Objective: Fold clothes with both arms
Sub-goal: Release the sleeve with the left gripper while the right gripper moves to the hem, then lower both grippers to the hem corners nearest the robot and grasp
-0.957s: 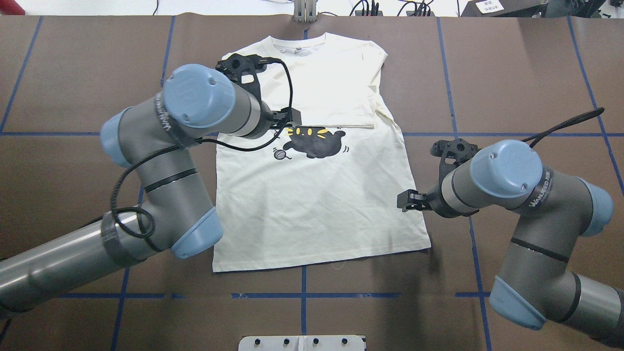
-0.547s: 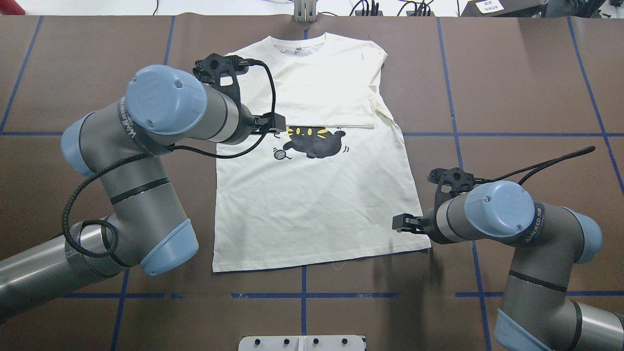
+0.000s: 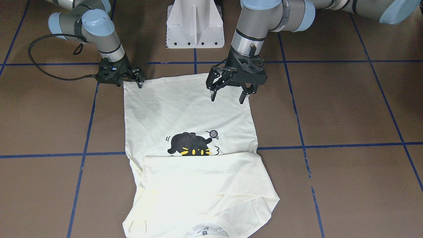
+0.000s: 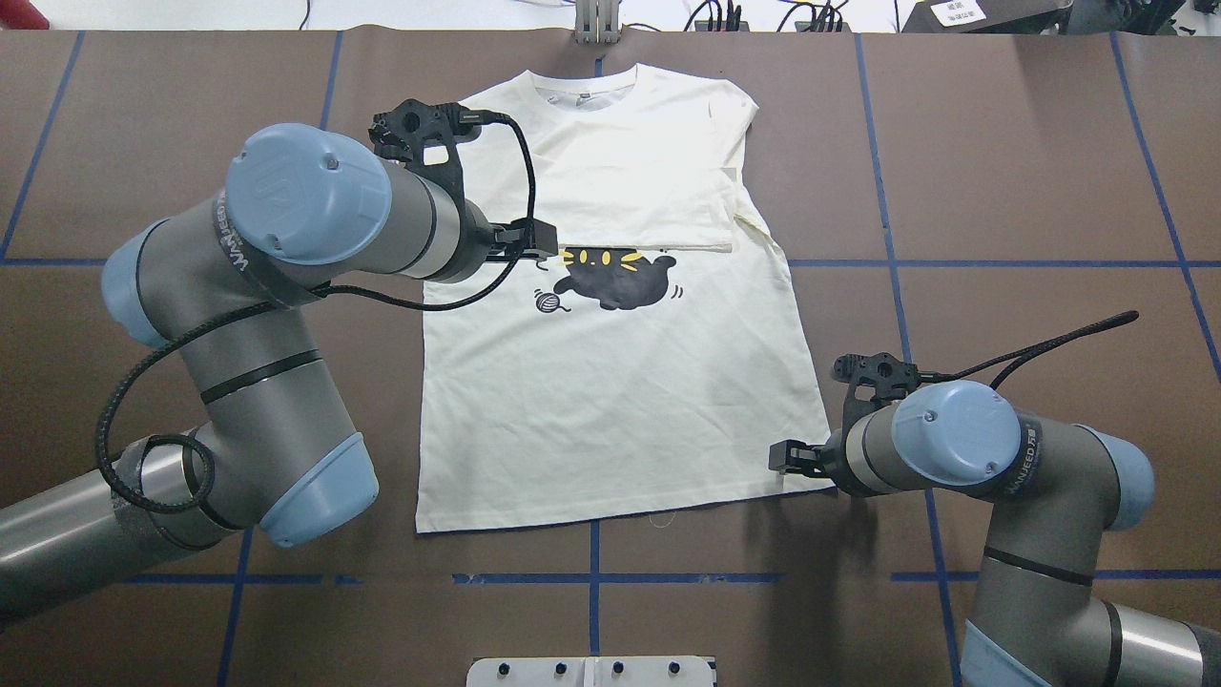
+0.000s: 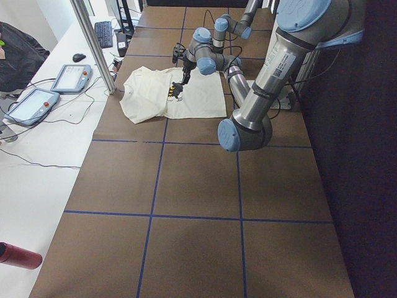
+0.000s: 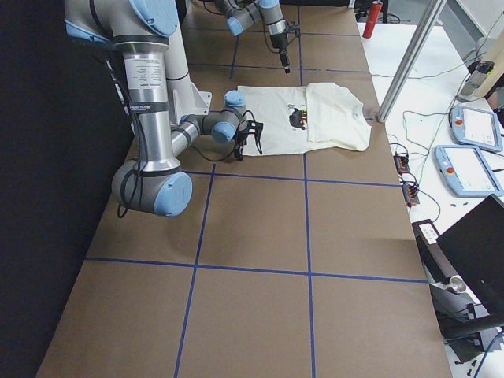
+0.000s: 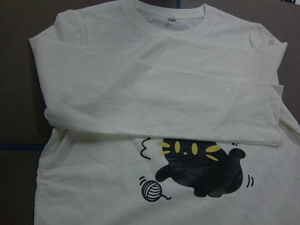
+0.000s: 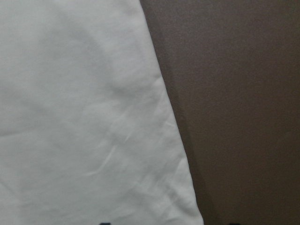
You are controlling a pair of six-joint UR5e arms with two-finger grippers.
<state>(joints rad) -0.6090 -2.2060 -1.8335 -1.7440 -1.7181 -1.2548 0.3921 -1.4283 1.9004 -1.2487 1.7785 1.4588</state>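
Cream-white long-sleeved fabric shirt [image 4: 610,401] is laid flat in the middle of the brown table [image 4: 1002,172] with its blue tape grid. In the overhead view the collar is at 12 o'clock and the hem at 6. The sleeves [image 4: 630,219] are folded across the chest, just above the black cat print [image 4: 615,277]. The left arm's black two-finger claw [image 3: 226,99] is held high over the shirt at the cat's 9 o'clock, spread wide, nothing gripped. The right claw [image 3: 130,82] is set low at the hem's 4 o'clock corner, parted astride the side edge, nothing pinched

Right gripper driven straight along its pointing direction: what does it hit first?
Probably the shirt, at its side edge near the hem corner: the right gripper points down, open astride that edge, one finger over bare table.
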